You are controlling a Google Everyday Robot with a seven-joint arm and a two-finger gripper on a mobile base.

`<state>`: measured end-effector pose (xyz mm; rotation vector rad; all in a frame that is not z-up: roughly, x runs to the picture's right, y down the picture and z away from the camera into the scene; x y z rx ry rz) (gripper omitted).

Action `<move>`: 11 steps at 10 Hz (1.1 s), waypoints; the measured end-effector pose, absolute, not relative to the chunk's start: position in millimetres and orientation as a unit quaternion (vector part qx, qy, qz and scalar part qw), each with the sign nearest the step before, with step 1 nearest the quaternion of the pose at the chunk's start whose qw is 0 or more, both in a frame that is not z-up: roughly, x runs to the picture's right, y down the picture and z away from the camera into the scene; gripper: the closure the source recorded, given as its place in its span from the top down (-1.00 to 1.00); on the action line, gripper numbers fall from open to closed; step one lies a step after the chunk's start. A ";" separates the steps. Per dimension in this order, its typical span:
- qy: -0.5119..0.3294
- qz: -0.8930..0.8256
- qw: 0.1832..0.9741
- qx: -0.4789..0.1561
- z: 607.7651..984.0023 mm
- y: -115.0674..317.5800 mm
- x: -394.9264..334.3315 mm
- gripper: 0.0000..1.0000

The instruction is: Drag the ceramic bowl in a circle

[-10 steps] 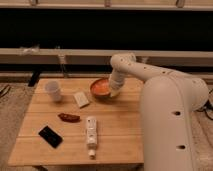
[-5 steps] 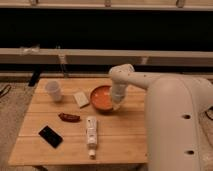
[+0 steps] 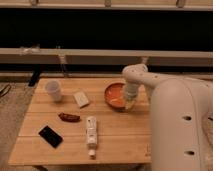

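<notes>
The claw [image 3: 131, 103] hangs down at the end of the white arm [image 3: 142, 76] and sits at the right edge of the bowl [image 3: 114, 95], low over the rim on the side nearest the robot's body [image 3: 177, 127]. It overlaps that rim, so it looks to be touching the bowl there, but I cannot tell whether the claw is open, closed or gripping the rim.

The bowl is round, shallow and orange-red with a paler orange inside. It is over the right half of the wooden counter [image 3: 117, 142], towards the far edge, with most of it spreading out to the left of the claw. Whether it is held by its rim in the claw, I cannot tell.

Left of the bowl, just beside it but apart, lies a small white packet [image 3: 81, 98], turned at an angle. Further left, near the far left corner, a white cup [image 3: 54, 90] stands upright, well apart from the bowl. Nearer the front, a small dark reddish-brown thing [image 3: 69, 117] lies on the wood. To its right a white tube [image 3: 91, 131] lies lengthwise, pointing towards the front edge. A flat black phone [image 3: 50, 135] lies at the front left, set at a slant.
</notes>
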<state>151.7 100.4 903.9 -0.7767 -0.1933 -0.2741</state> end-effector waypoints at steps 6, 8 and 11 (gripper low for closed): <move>-0.051 -0.148 0.926 -0.344 928.9 41.8 149.9 -1.00; -0.051 -0.173 0.924 -0.336 933.5 28.7 128.6 -1.00; -0.061 -0.236 0.914 -0.324 937.0 15.7 77.8 -1.00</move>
